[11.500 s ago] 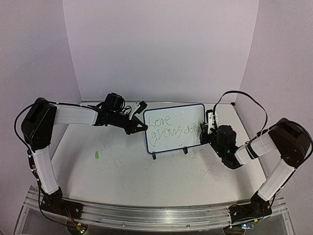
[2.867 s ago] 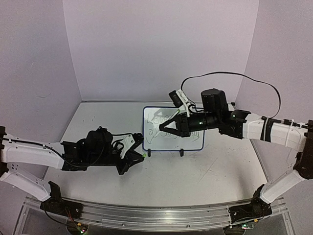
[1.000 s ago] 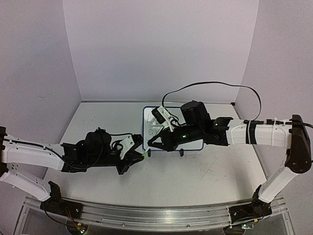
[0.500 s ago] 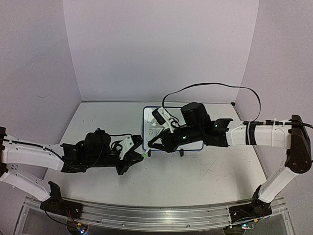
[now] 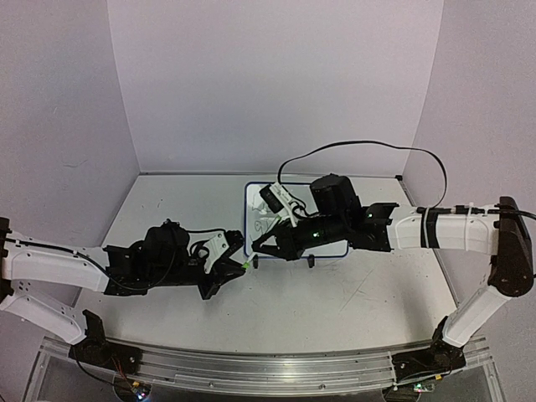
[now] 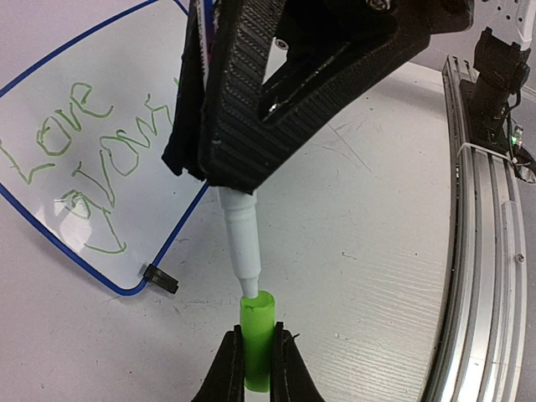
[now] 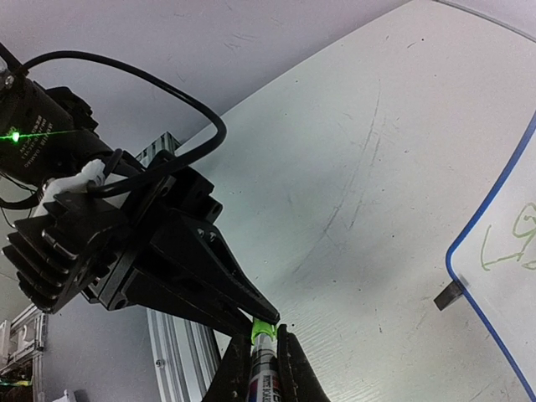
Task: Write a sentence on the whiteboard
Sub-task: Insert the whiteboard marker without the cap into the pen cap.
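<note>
I see the whiteboard (image 6: 126, 67) lying on the bench (image 5: 360, 301), toward 12 o'clock from centre. It carries the sentence (image 6: 84, 159) in green cursive, with "Love grows" legible. Off its 7 o'clock corner the 2 hands meet. My left hand (image 6: 257, 352) is clamped on a green cap (image 6: 257, 335). My right hand (image 7: 262, 343) is clamped on a white marker (image 6: 243, 230), whose tip sits at the cap's mouth.
</note>
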You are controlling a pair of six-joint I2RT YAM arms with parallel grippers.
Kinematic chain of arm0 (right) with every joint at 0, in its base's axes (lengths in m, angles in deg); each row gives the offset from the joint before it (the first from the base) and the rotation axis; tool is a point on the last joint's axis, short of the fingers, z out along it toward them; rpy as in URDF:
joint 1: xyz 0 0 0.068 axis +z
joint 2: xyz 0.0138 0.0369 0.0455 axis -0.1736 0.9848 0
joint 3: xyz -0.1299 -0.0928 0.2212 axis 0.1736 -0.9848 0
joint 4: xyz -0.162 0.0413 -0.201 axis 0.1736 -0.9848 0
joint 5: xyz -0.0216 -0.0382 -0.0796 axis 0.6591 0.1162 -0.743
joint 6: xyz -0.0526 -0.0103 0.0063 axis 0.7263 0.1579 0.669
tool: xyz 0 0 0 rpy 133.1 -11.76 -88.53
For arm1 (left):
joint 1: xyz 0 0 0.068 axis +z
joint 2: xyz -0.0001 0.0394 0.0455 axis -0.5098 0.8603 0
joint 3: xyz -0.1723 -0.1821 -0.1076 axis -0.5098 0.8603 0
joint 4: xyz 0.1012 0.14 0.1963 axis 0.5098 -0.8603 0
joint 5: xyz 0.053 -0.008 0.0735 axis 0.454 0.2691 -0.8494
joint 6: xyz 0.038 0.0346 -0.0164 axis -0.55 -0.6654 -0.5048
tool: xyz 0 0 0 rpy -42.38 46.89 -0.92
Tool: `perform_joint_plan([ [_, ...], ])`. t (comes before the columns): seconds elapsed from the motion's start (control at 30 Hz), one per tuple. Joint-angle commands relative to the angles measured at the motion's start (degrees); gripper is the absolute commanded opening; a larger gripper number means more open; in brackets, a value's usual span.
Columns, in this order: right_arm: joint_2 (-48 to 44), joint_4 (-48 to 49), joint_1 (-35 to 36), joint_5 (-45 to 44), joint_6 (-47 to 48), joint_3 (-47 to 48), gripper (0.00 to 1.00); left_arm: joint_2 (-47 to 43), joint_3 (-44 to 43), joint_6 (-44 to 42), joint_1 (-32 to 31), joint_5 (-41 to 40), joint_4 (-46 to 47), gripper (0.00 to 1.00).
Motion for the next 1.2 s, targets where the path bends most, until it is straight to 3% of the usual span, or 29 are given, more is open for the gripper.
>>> perform_joint_plan([
  [0.0,0.9,2.1,0.5,1.4,-0.4,0.1,0.00,-1.8,0.7,0.6,-0.2,-1.1,2.3,0.00],
  [0.4,5.1,2.7,1.8,0.5,-0.2,0.9,0.00,-1.8,0.5,1.4,-0.2,-1.1,2.6,0.00],
  [0.73,9.0,6.9,3.5,0.1,-3.8,0.1,0.00,0.8,-3.7,10.0,-0.2,-3.9,5.5,0.00],
  [0.9,10.1,11.8,4.4,-1.1,-6.4,-2.3,0.00,1.5,-6.4,10.0,-0.3,-3.3,6.1,0.00],
  [1.17,15.0,11.1,7.6,-3.8,-6.5,0.1,0.00,1.8,-8.7,7.4,-1.6,-7.6,6.1,0.00],
])
